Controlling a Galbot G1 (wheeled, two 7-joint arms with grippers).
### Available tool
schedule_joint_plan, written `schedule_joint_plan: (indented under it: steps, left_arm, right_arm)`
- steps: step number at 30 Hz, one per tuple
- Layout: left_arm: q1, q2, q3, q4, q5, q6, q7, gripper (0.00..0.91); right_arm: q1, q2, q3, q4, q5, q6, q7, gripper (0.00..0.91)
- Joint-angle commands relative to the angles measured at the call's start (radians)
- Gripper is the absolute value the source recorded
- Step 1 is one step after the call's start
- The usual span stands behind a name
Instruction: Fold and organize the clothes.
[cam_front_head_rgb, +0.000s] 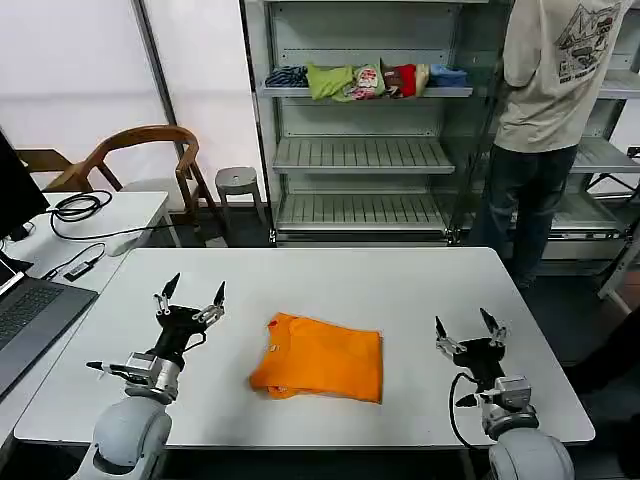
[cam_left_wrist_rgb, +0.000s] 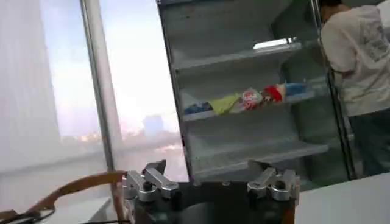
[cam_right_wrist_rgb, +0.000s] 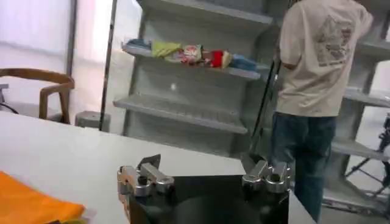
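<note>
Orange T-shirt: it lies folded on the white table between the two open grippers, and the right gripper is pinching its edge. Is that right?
Not quite. The head view shows the right gripper open and apart from the orange T-shirt, with bare white table between them. The rest holds: the shirt lies folded between the grippers, and the left gripper is open too.

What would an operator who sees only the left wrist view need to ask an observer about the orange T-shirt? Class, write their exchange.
Operator: Where is the T-shirt?
Observer: The orange T-shirt lies folded on the white table, between the left gripper and the right gripper.
Operator: Is either gripper touching it?
Observer: No; both stand apart from it, and the right gripper is open and empty.
</note>
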Motion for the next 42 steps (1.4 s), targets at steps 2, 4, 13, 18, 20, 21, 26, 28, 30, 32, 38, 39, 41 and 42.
schedule_joint_plan:
  steps: [2,4,13,18,20,21,26,28,30,32,38,39,41,42]
  left_arm:
    - [0.005,0.038,-0.083,0.065,0.038,-0.066,0.074,0.907]
    - [-0.001,0.033,-0.078,0.077,0.045,-0.073,0.082,0.907]
    - [-0.029,0.028,-0.056,0.108,0.074,-0.081,0.093,0.907]
    - [-0.027,0.026,-0.052,0.095,0.103,-0.087,0.086,0.907]
    - [-0.017,0.027,-0.052,0.093,0.113,-0.095,0.081,0.907]
    - [-0.013,0.027,-0.051,0.097,0.114,-0.105,0.075,0.907]
    - [-0.008,0.025,-0.046,0.124,0.104,-0.124,0.061,0.907]
    - [-0.007,0.025,-0.042,0.13,0.085,-0.123,0.056,0.907]
    - [-0.007,0.025,-0.036,0.134,0.08,-0.12,0.044,0.907]
    - [-0.007,0.026,-0.032,0.135,0.079,-0.118,0.043,0.907]
    - [-0.023,0.036,-0.018,0.14,0.076,-0.105,0.038,0.907]
    - [-0.028,0.037,-0.016,0.14,0.077,-0.104,0.039,0.907]
    - [-0.038,0.038,-0.013,0.139,0.078,-0.103,0.04,0.907]
    - [-0.042,0.039,-0.012,0.138,0.078,-0.103,0.041,0.907]
  right_arm:
    - [0.115,0.001,-0.05,-0.12,-0.06,0.067,-0.004,0.907]
    - [0.115,-0.002,-0.041,-0.127,-0.065,0.076,-0.008,0.907]
    - [0.108,-0.012,-0.015,-0.124,-0.062,0.082,-0.013,0.907]
    - [0.1,-0.015,-0.006,-0.124,-0.062,0.08,-0.014,0.907]
    - [0.1,-0.014,-0.006,-0.128,-0.062,0.08,-0.014,0.907]
    - [0.099,-0.011,-0.008,-0.131,-0.063,0.08,-0.013,0.907]
    - [0.096,0.005,-0.014,-0.146,-0.068,0.082,-0.015,0.907]
    - [0.096,0.01,-0.014,-0.153,-0.068,0.089,-0.017,0.907]
    - [0.097,0.015,-0.01,-0.165,-0.072,0.098,-0.02,0.907]
    - [0.096,0.02,-0.005,-0.169,-0.071,0.102,-0.022,0.907]
    - [0.085,0.022,0.01,-0.15,-0.068,0.114,-0.034,0.907]
    - [0.084,0.021,0.011,-0.146,-0.068,0.115,-0.034,0.907]
    - [0.086,0.016,0.017,-0.137,-0.065,0.114,-0.035,0.907]
    - [0.088,0.014,0.018,-0.135,-0.064,0.113,-0.035,0.907]
